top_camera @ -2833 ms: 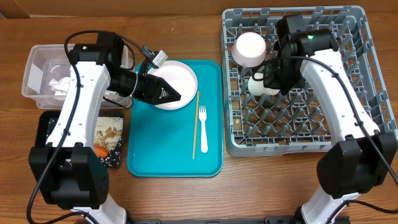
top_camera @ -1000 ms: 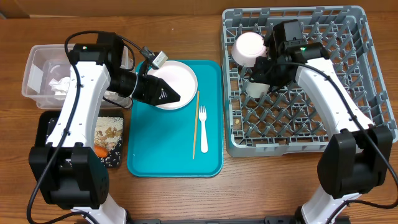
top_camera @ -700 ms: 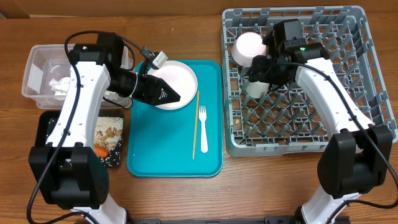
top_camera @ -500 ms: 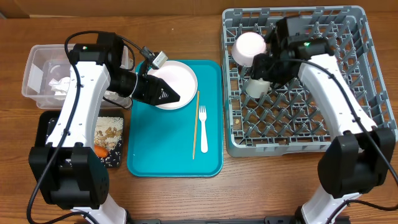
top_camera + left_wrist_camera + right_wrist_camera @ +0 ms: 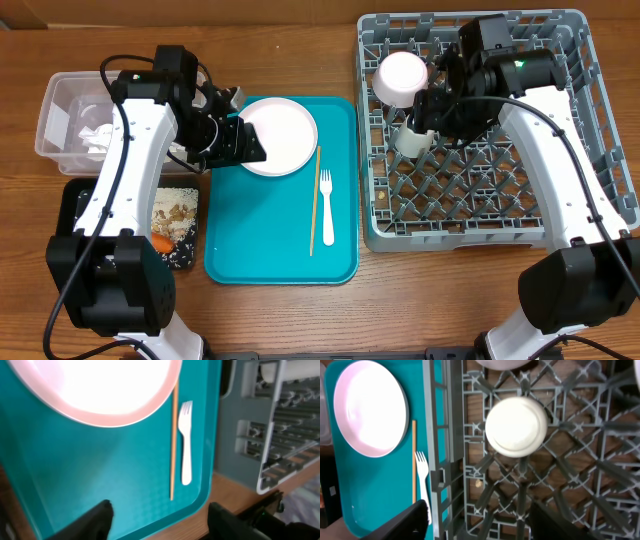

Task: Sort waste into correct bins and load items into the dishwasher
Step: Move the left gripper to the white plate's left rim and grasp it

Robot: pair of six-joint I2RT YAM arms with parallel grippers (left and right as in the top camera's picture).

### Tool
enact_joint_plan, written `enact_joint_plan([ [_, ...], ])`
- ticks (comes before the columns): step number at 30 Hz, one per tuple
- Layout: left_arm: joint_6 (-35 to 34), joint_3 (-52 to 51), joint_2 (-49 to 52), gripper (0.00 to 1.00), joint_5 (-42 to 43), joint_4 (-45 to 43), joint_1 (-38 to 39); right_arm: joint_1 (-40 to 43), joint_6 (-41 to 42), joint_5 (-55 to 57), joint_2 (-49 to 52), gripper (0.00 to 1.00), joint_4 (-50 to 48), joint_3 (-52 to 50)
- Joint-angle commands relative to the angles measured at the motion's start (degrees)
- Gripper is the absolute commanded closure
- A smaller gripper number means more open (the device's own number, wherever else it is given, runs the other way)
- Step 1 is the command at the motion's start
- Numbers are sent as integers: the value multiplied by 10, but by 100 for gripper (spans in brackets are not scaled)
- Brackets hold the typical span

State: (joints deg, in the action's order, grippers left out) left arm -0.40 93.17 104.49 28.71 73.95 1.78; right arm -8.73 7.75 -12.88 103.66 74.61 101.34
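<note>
The white plate (image 5: 283,134) lies at the back of the teal tray, with the chopstick (image 5: 314,200) and white fork (image 5: 327,206) beside it. My left gripper (image 5: 242,134) stands open at the plate's left rim, holding nothing. From the left wrist, the plate (image 5: 100,390), chopstick (image 5: 173,445) and fork (image 5: 186,447) lie ahead of the open left gripper (image 5: 160,520). In the dishwasher rack (image 5: 560,150) a cup (image 5: 412,139) and a bowl (image 5: 401,78) sit upside down. My right gripper (image 5: 438,112) hangs open above the cup (image 5: 516,426), apart from it.
A clear tub (image 5: 58,100) with a crumpled napkin (image 5: 98,138) stands at the far left. In front of it a black tray (image 5: 72,215) holds food scraps (image 5: 175,213) and a carrot piece (image 5: 160,243). The teal tray (image 5: 260,240) lies between the bins and the rack.
Both grippers have opened. The left one drew back to the left off the plate. The right one let go of the cup, which stays upside down in the rack, and lifted away.
</note>
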Motion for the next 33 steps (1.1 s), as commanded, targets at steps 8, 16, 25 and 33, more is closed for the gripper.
enact_joint_plan([
  [8,2,9,-3,0,-37,-21,2,1,-3,-57,-15,0,12,13],
  [16,-90,-2,-3,0,-90,-68,18,1,-3,-57,-14,0,11,10],
  [25,-170,-2,-2,0,-271,-100,86,1,-3,-57,-14,0,12,10],
  [33,-219,-2,28,24,-327,-143,106,1,-5,-56,-14,0,23,10],
])
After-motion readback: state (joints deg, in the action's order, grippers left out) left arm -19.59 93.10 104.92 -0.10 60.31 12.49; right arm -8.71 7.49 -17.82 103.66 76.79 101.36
